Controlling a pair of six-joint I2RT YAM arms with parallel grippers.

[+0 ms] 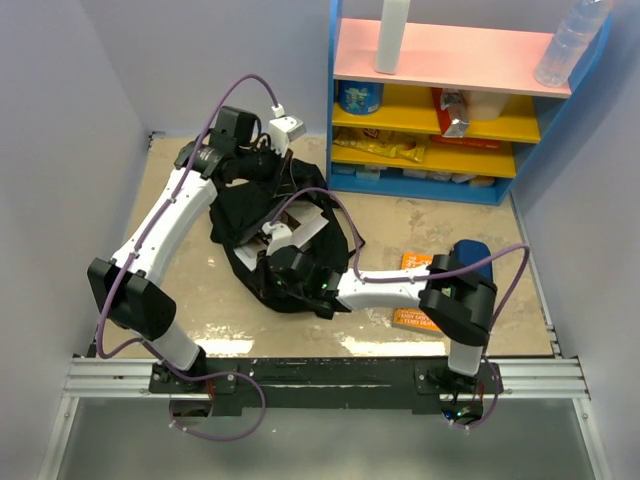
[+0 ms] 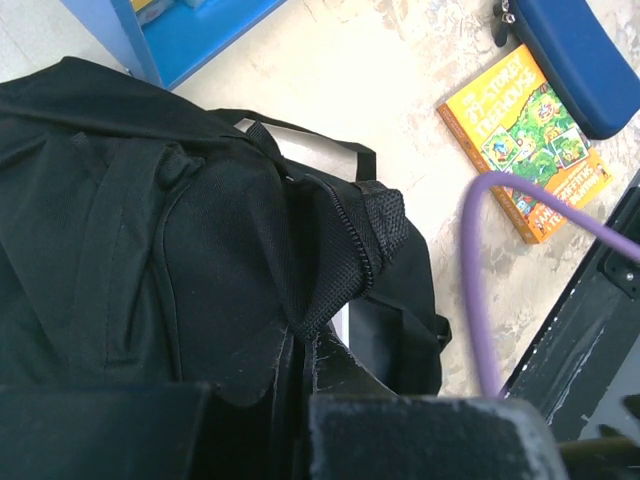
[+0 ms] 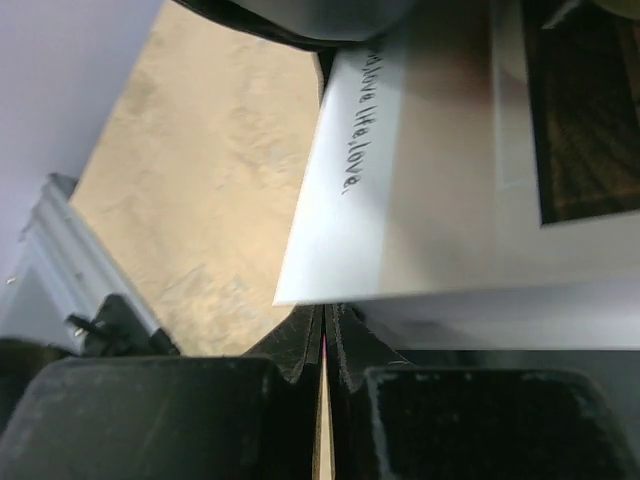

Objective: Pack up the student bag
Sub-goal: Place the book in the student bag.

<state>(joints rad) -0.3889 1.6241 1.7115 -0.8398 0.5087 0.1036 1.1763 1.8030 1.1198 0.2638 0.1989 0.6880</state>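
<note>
Left pincer (image 2: 300,352) is clamped on the limp black bag (image 2: 150,250) lying just beside the blue shelf (image 2: 190,35) (probably best held at its zip rim, as cloth sags); right pincer (image 3: 322,325) is closed.

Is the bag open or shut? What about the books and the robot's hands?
Black fabric backpack, unzipped, mouth open.
White book, closed, in the backpack's mouth.
Orange paperback book, closed, flat on the table.
Dark-blue pencil case, looks zipped shut.
Left gripper, shut on the backpack's fabric.
Right gripper, shut, just below the white book's edge.
</note>
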